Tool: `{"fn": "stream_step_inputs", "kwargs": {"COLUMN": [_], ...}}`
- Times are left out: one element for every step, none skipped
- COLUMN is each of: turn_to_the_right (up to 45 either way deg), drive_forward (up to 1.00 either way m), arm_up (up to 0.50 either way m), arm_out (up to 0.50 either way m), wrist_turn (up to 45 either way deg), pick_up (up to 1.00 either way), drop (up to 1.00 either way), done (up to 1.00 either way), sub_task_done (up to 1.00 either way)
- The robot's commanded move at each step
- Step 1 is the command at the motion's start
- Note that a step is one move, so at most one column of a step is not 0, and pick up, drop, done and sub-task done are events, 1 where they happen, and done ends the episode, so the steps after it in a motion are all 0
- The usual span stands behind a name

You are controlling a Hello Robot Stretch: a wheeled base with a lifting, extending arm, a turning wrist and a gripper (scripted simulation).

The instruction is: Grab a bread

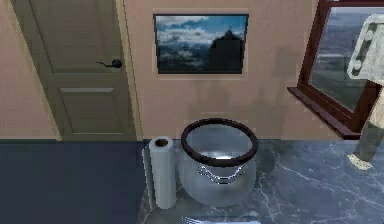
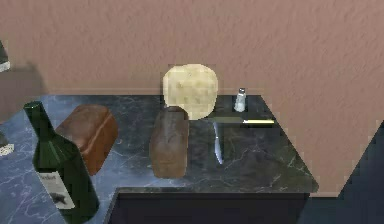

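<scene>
Sitting on a dark marble counter (image 2: 262,162) in the arm side view are three breads: a left brown loaf (image 2: 88,135) lying at an angle, a middle brown loaf (image 2: 170,142) lying end-on w/ its far end toward the wall (image 2: 300,50), and a round pale loaf (image 2: 191,88) at the back, against the wall, just behind the middle one. A small shaker (image 2: 240,99) w/ a silver top stands just right of the round pale loaf. A silver knife (image 2: 218,143) lies just right of the middle brown loaf, and a yellow-handled knife (image 2: 258,122) lies crosswise beyond it, near the shaker. A dark green bottle (image 2: 58,165) stands upright at the front left, near the left brown loaf. Gripper state: can't tell. The forward view has a grey-brown door (image 1: 75,65) on the left, a framed landscape picture (image 1: 200,43) on the wall in the ctr and a dark-framed window (image 1: 340,70) on the right. Below, a white paper towel roll (image 1: 161,172) stands upright just beside a shiny metal pot (image 1: 218,160) w/ a black rim, both on a marble top (image 1: 320,190).
</scene>
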Motion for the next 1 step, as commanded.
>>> {"fn": "stream_step_inputs", "kwargs": {"turn_to_the_right": [0.0], "drive_forward": [0.00], "arm_up": [0.50], "arm_out": [0.00], "wrist_turn": [0.0], "pick_up": [0.00], "drop": [0.00], "done": [0.00], "sub_task_done": [0.00]}}
